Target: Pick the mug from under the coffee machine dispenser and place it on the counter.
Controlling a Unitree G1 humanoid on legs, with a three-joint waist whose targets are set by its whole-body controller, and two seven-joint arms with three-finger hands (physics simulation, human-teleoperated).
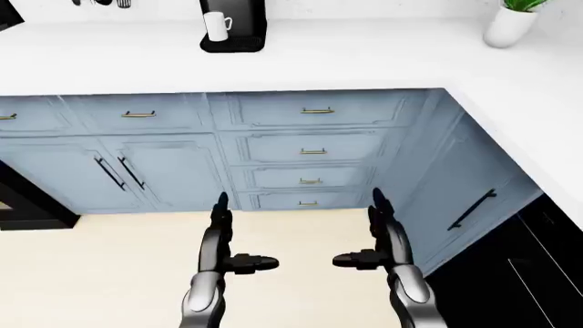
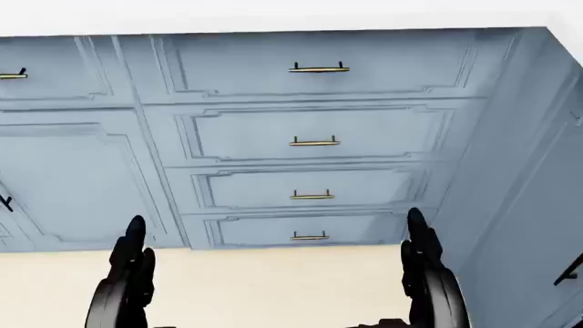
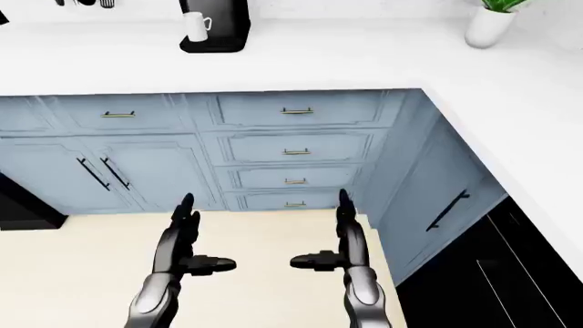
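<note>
While mug [image 1: 217, 26] sits under coffee machine [image 1: 235, 24], potted plant [image 1: 512, 22] well apart.

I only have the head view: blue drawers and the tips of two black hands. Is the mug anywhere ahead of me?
Observer: Yes. In the left-eye view the white mug stands under the black coffee machine, at the top of the picture, left of centre.
Operator: Is either hand near it?
Observer: No. The left hand and right hand are both open and empty, low over the floor.
Operator: Anything else on that counter?
Observer: A potted plant in a white pot sits at the top right, where the white counter turns the corner.
</note>
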